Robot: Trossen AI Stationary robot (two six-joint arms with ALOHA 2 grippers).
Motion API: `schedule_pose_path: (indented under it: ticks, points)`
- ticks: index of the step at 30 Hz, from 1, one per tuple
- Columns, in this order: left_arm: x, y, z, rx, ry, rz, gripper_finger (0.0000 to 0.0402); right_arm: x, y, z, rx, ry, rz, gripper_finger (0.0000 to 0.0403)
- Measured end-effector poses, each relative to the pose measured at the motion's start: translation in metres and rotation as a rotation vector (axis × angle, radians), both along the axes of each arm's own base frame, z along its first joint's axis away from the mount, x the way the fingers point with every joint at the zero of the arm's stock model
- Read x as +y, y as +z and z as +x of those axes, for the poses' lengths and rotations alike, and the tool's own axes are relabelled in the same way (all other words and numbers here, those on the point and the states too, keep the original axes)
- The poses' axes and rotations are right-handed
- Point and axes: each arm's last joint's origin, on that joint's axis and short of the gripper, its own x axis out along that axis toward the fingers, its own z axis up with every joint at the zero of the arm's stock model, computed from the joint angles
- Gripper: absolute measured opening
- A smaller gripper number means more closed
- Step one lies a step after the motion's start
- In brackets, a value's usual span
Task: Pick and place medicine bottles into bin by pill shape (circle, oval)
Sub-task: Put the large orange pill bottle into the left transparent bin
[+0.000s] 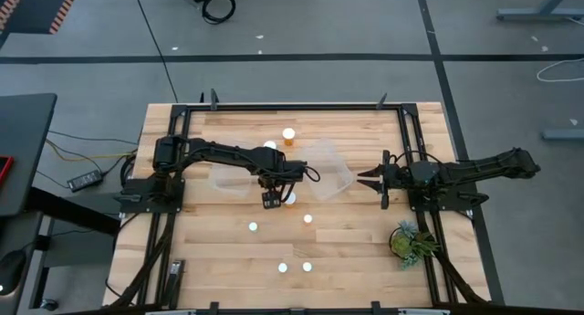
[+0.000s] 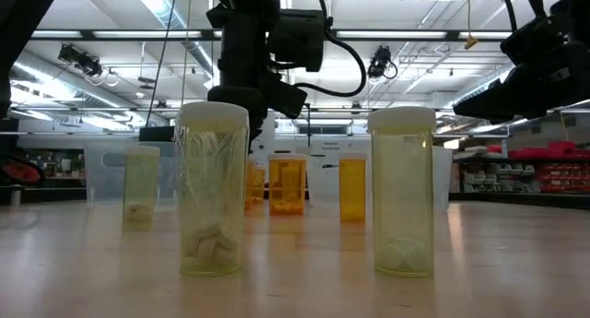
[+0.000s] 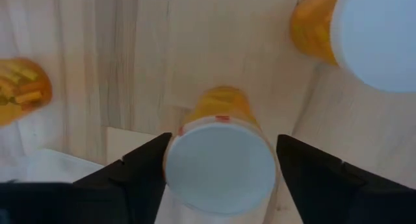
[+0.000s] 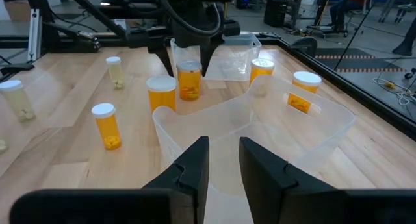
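Observation:
My left gripper [image 1: 283, 198] points down over an orange medicine bottle [image 3: 220, 165] that stands upright on the table's middle. It is open, with one finger close on either side of the bottle's white cap [image 4: 188, 65]. My right gripper [image 1: 360, 177] is open and empty, and hovers level at the right bin's right side [image 4: 224, 160]. Other white-capped bottles stand on the table: orange ones [image 4: 162, 94] [image 4: 106, 123] [image 1: 288, 134] and pale ones [image 2: 211, 189] [image 2: 402, 191] near the front edge.
Two clear plastic bins [image 1: 230, 172] [image 1: 330, 167] sit side by side behind the table's middle. A small green plant [image 1: 411, 242] stands at the right front. Dark rails run along the table's edges. Bare wood lies between the bottles.

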Motion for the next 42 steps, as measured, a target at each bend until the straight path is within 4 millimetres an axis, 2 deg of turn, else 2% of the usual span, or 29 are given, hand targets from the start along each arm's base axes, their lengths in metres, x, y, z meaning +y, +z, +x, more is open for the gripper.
schedule_pose_path:
  ticks: [8, 15, 19, 25, 33, 42]
  points:
    - [0.000, 0.001, 0.000, -0.004, 0.019, -0.001, 0.0213, 0.000, 0.000, 0.000, 0.000, 0.000, 0.000, 0.0092]
    - [0.000, 0.003, -0.001, 0.014, 0.026, -0.002, 0.0237, 0.000, 0.000, 0.000, 0.000, 0.000, 0.000, 0.0092]
    - [0.000, 0.009, 0.000, 0.017, 0.028, -0.002, 0.0233, 0.000, 0.000, 0.000, 0.001, 0.000, 0.000, 0.0092]
    - [0.001, 0.029, 0.005, -0.001, 0.035, -0.002, 0.0215, 0.000, 0.000, 0.000, 0.000, 0.000, 0.000, 0.0092]
    - [0.002, 0.069, 0.015, -0.078, 0.057, -0.002, 0.0235, 0.000, 0.000, 0.000, 0.000, 0.000, 0.000, 0.0092]
    - [0.009, 0.101, 0.011, -0.065, 0.138, -0.006, 0.0218, 0.000, 0.000, 0.000, 0.000, 0.000, 0.000, 0.0092]
